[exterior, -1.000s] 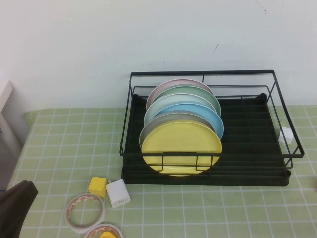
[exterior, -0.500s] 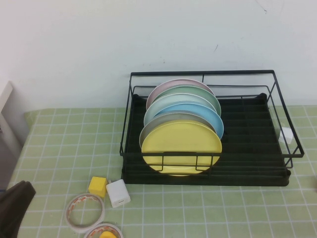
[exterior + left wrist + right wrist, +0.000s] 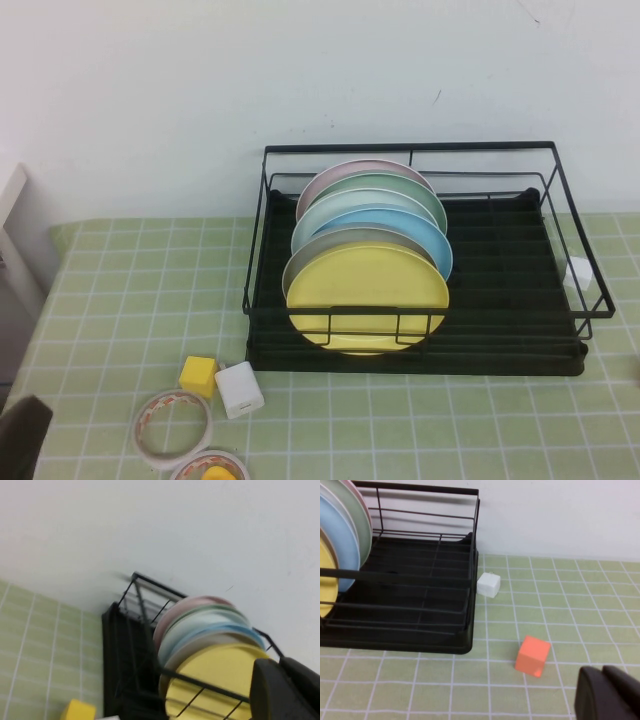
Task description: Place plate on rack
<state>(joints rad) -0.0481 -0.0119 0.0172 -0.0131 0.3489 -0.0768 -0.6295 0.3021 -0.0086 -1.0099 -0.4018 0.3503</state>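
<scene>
The yellow plate (image 3: 366, 296) stands upright in the front slot of the black wire rack (image 3: 505, 300), ahead of a grey-white plate and several pastel plates. It also shows in the left wrist view (image 3: 220, 672) behind the rack's front rail (image 3: 200, 682). My left gripper (image 3: 22, 438) is high over the near left corner of the table, far from the rack; its fingers are shut and empty in the left wrist view (image 3: 281, 667). My right gripper (image 3: 604, 674) is shut and empty, over the mat to the right of the rack (image 3: 420, 595), and is out of the high view.
A yellow cube (image 3: 197, 374), a white cube (image 3: 238, 389) and two tape rolls (image 3: 173, 425) lie in front of the rack's left end. A small white cube (image 3: 488, 584) sits by the rack's right side, an orange cube (image 3: 532, 655) nearer my right gripper.
My left arm has drawn back and down toward the near left corner, showing less in the high view. The plates and rack have not moved.
</scene>
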